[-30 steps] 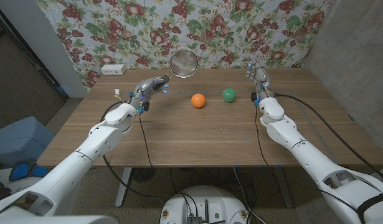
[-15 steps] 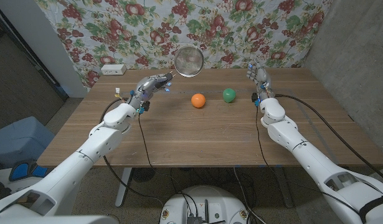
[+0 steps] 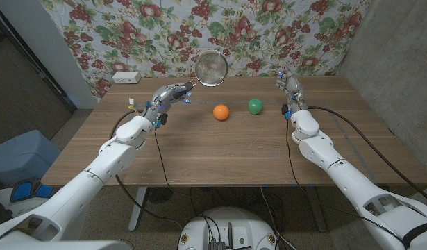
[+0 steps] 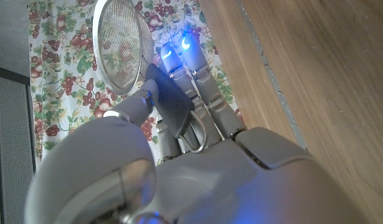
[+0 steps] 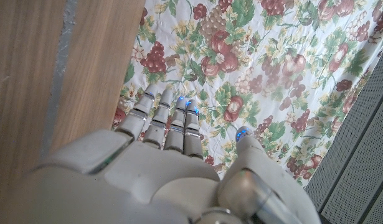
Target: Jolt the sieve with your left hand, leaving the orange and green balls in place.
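You get even, soft light across the tabletop [image 3: 220, 146], with only faint shadows under the orange ball [image 3: 221, 112]. Left wrist view: your left robot hand [image 4: 179, 155] is blurred close up, its blue fingertip lights glaring.

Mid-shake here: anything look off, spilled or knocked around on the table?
Nothing stands out. The left hand holds the sieve up by its handle; the orange ball and green ball sit apart on the table.

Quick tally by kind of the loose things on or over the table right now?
Sieve: 1, held up by the left hand - sieve
Balls: 2 - orange ball, green ball
White box: 1, at the far left corner - white box
Total: 4
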